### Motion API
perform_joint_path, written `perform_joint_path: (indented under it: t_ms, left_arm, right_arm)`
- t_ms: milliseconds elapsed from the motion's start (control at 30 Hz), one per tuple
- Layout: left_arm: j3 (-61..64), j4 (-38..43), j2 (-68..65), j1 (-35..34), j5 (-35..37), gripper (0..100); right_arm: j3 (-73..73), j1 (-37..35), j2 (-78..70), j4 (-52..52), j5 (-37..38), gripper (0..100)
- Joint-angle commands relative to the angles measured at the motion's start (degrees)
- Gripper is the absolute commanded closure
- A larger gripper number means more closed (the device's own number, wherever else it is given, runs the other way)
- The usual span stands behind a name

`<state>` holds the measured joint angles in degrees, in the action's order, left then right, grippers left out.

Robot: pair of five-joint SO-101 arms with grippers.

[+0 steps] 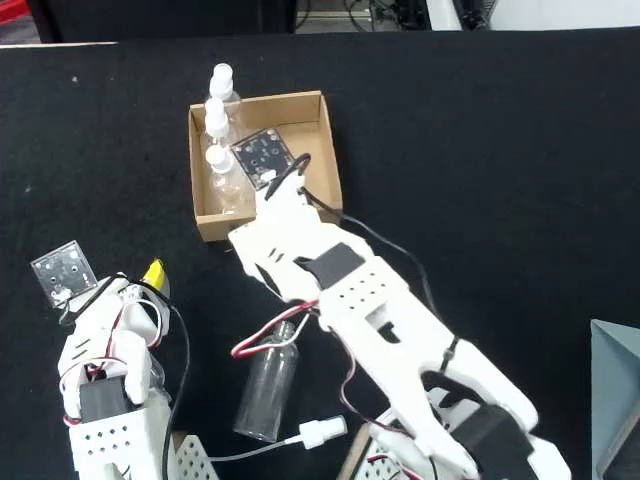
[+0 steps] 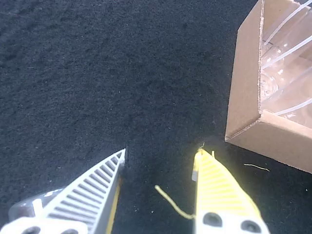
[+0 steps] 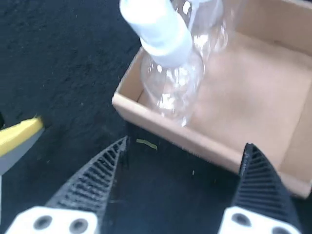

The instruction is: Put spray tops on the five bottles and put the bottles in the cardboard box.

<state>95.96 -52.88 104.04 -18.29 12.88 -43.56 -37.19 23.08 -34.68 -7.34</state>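
Three capped bottles (image 1: 218, 160) stood along one wall of the cardboard box (image 1: 300, 125). Right gripper (image 3: 183, 151) hung just outside the box's near wall, jaws wide, empty. Left gripper (image 2: 158, 158) sat near a box corner, half open and empty. An uncapped bottle (image 1: 268, 385) lay on the table (image 1: 500, 150) well apart from the box, with a loose spray top (image 1: 322, 432) just beyond it. Probably between bottles. Next move: fetch that bottle and top, then fit them together.

table cover (image 1: 500, 150): black cloth, matt, fuzzy
cardboard box (image 2: 243, 83): brown paperboard, matt
bottles (image 1: 228, 185) in the box: clear glossy plastic
spray tops (image 1: 217, 118): white smooth plastic
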Motion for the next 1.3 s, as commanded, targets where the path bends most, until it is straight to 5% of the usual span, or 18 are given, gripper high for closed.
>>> perform_joint_path:
  t_ms: [0,567,933,1133,1267]
  left_arm:
    - [1.5,-0.2,1.0,-0.6,-0.4,79]
    - [1.5,0.3,0.8,-0.5,-0.4,79]
    - [1.5,0.3,0.8,-0.7,-0.4,79]
    - [1.5,0.3,0.8,-0.7,-0.4,79]
    - [1.5,0.3,0.8,-0.7,-0.4,79]
  right_arm:
    - [2.4,-1.0,5.2,-4.6,-3.2,69.1]
    - [2.8,-9.3,7.3,-23.0,-18.4,69.1]
    - [2.9,-9.4,7.3,-29.9,-19.5,69.1]
    - [2.6,-16.2,7.3,-30.4,-33.4,69.1]
    - [2.6,-20.5,7.3,-30.4,-35.3,69.1]
